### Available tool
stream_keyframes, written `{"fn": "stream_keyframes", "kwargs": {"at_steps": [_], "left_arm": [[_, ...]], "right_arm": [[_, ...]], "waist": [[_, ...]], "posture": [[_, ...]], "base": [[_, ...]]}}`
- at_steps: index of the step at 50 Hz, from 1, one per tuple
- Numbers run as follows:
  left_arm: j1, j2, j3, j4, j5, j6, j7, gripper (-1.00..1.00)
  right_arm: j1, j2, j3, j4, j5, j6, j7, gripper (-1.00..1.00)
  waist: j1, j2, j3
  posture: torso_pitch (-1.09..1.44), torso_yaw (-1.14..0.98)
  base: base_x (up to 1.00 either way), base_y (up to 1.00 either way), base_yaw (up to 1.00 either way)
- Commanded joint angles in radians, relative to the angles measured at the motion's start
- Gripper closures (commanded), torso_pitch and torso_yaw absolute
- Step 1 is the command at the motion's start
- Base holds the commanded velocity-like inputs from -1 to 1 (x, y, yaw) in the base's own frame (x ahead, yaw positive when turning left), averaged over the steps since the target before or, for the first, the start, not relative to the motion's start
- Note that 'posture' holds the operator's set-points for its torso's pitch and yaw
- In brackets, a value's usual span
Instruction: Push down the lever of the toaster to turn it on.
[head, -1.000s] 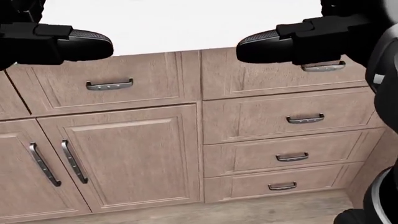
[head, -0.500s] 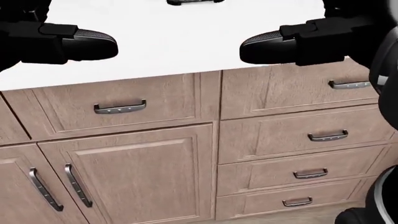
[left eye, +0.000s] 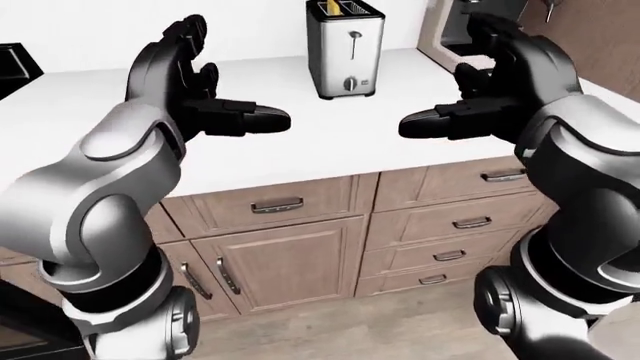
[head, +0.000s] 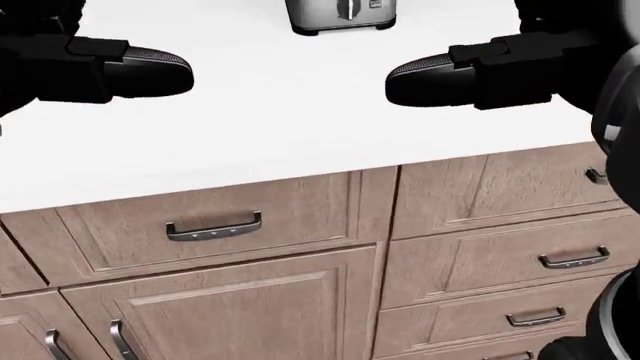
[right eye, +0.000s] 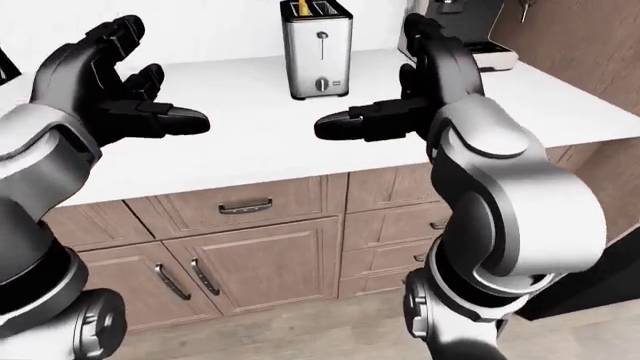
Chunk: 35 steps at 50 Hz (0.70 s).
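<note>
Left hand (left eye: 205, 105): one, fingers spread open, holding nothing, above the worktop (left eye: 300, 142).
Toaster (left eye: 345, 49): one, upright on the worktop, beyond and between both hands, well apart from either; two slots, yellow slice showing in one.
Lever (left eye: 353, 35): one, high on its slot.
Right hand (left eye: 480, 97): one, fingers open, empty.

Silver toaster (left eye: 345, 49), white counter (head: 300, 135), tan wood cabinets (head: 230, 300), blk hands (left eye: 225, 112)

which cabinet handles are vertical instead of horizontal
The two door handles on the lower doors, at the left-eye view's lower left. Every drawer handle lies horizontal.
</note>
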<state>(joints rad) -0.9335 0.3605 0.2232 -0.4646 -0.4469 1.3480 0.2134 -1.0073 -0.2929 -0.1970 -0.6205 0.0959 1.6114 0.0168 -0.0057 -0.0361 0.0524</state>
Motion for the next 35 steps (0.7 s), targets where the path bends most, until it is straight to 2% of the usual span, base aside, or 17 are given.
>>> {"fn": "stream_keyframes", "kwargs": {"at_steps": [1, 6, 7, 8, 9, 10, 11, 15, 17, 22, 24, 25, 27, 28, 30, 32, 35], "left_arm": [[-0.04, 0.022, 0.031, -0.029, 0.01, -0.031, 0.009, -1.0], [-0.051, 0.025, 0.032, -0.026, 0.007, -0.025, 0.011, -1.0], [-0.052, 0.025, 0.031, -0.024, 0.007, -0.027, 0.011, -1.0], [-0.051, 0.025, 0.029, -0.022, 0.007, -0.029, 0.011, -1.0], [-0.05, 0.025, 0.031, -0.025, 0.005, -0.026, 0.01, -1.0], [-0.049, 0.026, 0.031, -0.023, 0.006, -0.03, 0.009, -1.0], [-0.051, 0.026, 0.032, -0.023, 0.005, -0.026, 0.01, -1.0], [-0.048, 0.021, 0.028, -0.024, 0.005, -0.031, 0.012, -1.0], [-0.046, 0.022, 0.028, -0.025, 0.006, -0.032, 0.012, -1.0], [-0.047, 0.022, 0.031, -0.031, 0.003, -0.023, 0.014, -1.0], [-0.052, 0.021, 0.03, -0.028, 0.003, -0.024, 0.016, -1.0], [-0.052, 0.022, 0.027, -0.025, 0.004, -0.028, 0.015, -1.0], [-0.052, 0.02, 0.027, -0.028, 0.003, -0.025, 0.017, -1.0], [-0.048, 0.019, 0.027, -0.031, 0.003, -0.025, 0.017, -1.0], [-0.049, 0.019, 0.028, -0.034, 0.002, -0.02, 0.018, -1.0], [-0.047, 0.018, 0.027, -0.034, 0.003, -0.023, 0.018, -1.0], [-0.053, 0.017, 0.028, -0.034, 0.002, -0.018, 0.019, -1.0]], "right_arm": [[-0.04, -0.003, 0.008, -0.027, 0.004, -0.04, 0.003, -1.0], [-0.044, 0.0, 0.01, -0.023, 0.002, -0.04, 0.003, -1.0], [-0.047, 0.002, 0.012, -0.02, 0.002, -0.041, 0.002, -1.0], [-0.047, 0.003, 0.011, -0.018, 0.002, -0.043, 0.002, -1.0], [-0.043, 0.002, 0.011, -0.018, 0.002, -0.045, 0.003, -1.0], [-0.044, -0.001, 0.01, -0.018, 0.002, -0.045, 0.004, -1.0], [-0.047, -0.001, 0.01, -0.02, 0.002, -0.041, 0.004, -1.0], [-0.035, 0.004, 0.009, -0.027, 0.001, -0.042, 0.003, -1.0], [-0.033, 0.007, 0.009, -0.03, 0.0, -0.041, 0.002, -1.0], [-0.024, 0.009, 0.005, -0.035, 0.001, -0.042, 0.002, -1.0], [-0.026, 0.008, 0.003, -0.034, 0.001, -0.042, 0.002, -1.0], [-0.028, 0.007, 0.003, -0.034, 0.002, -0.04, 0.002, -1.0], [-0.028, 0.008, 0.001, -0.034, 0.002, -0.042, 0.002, -1.0], [-0.025, 0.008, 0.002, -0.037, 0.002, -0.041, 0.002, -1.0], [-0.024, 0.009, 0.0, -0.041, 0.003, -0.039, 0.002, -1.0], [-0.02, 0.01, -0.001, -0.043, 0.003, -0.04, 0.001, -1.0], [-0.022, 0.008, -0.004, -0.049, 0.004, -0.034, 0.001, -1.0]], "waist": [[0.009, -0.005, -0.035], [-0.002, 0.047, -0.014], [-0.005, 0.067, -0.018], [-0.009, 0.099, -0.03], [-0.007, 0.142, -0.042], [-0.001, 0.097, -0.028], [-0.009, 0.122, -0.022], [0.004, 0.092, -0.029], [0.005, 0.076, -0.022], [0.016, 0.02, -0.026], [0.021, -0.018, -0.044], [0.019, 0.019, -0.041], [0.018, -0.01, -0.026], [0.015, -0.01, -0.03], [0.013, 0.0, -0.034], [0.011, 0.016, -0.024], [0.004, 0.054, -0.017]], "posture": [[0.0, 0.0], [0.0, 0.0], [0.0, 0.0], [0.0, 0.0], [0.0, 0.0], [0.0, 0.0], [0.0, 0.0], [0.0, 0.0], [0.0, 0.0], [0.0, 0.0], [0.0, 0.0], [0.0, 0.0], [0.0, 0.0], [0.0, 0.0], [0.0, 0.0], [0.0, 0.0], [0.0, 0.0]], "base": [[0.23, 0.15, 0.0], [0.23, 0.15, 0.0], [0.23, 0.16, 0.0], [0.23, 0.16, 0.0], [0.23, 0.16, 0.0], [0.23, 0.15, 0.0], [0.22, 0.15, 0.0], [0.23, 0.15, 0.0], [0.23, 0.13, 0.0], [0.23, 0.1, 0.0], [0.17, 0.01, 0.0], [0.19, 0.0, 0.0], [0.18, 0.0, 0.0], [0.18, 0.0, 0.0], [0.18, 0.0, 0.0], [0.18, 0.0, 0.0], [0.17, 0.0, 0.0]]}}
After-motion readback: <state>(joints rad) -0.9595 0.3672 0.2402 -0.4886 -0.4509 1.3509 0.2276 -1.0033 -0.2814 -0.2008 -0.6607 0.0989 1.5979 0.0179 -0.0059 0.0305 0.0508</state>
